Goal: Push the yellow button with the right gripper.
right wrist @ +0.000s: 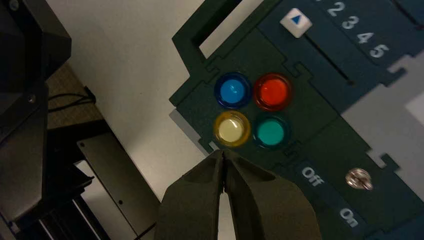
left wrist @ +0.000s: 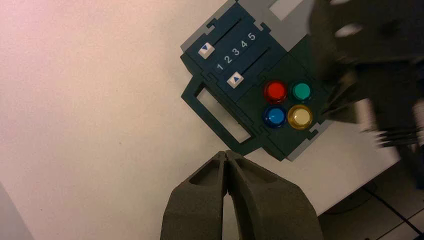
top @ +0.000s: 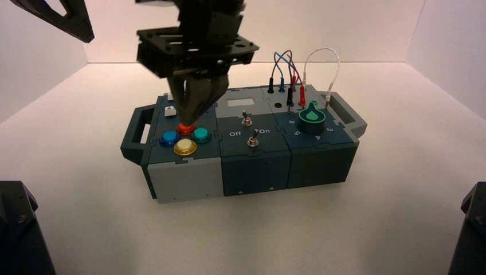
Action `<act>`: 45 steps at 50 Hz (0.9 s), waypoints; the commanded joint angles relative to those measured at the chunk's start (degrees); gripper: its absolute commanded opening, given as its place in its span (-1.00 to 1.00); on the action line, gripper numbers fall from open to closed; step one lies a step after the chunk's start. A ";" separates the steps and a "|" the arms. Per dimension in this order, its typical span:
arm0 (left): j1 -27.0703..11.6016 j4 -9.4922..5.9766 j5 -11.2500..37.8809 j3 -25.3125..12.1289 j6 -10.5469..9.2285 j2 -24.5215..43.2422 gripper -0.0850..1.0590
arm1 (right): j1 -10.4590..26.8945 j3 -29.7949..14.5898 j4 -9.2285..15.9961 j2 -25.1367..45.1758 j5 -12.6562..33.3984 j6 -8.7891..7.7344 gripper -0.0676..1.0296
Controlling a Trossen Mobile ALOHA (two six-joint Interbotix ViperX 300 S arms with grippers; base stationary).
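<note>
The right claw (right wrist: 223, 157), closed to a point, hovers beside the yellow button (right wrist: 231, 128); its stiff, glossy dome likely wants a centred push.

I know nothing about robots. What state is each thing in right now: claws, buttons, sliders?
right claw: shut, hovering close to the yellow button, not on it.
left claw: shut, held away off the box's end.
yellow button: untouched, not pressed.
slider handles: both at the 1 end.
</note>
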 commanded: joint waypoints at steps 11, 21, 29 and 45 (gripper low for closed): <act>-0.18 0.00 -0.44 -1.32 0.35 -1.32 -0.90 | 1.23 -3.52 1.05 2.20 0.88 -0.26 -0.92; -0.18 -0.09 -0.44 -1.32 0.35 -1.76 -0.90 | 1.23 -3.60 1.05 2.29 1.05 -0.26 -0.92; -0.26 -0.09 -0.44 -1.32 0.35 -1.76 -0.90 | 1.23 -3.78 1.05 2.46 1.05 -0.26 -0.92; -0.70 -0.09 -0.53 -1.32 0.35 -1.32 -0.90 | 0.53 -3.87 0.97 4.22 0.70 -0.26 -0.92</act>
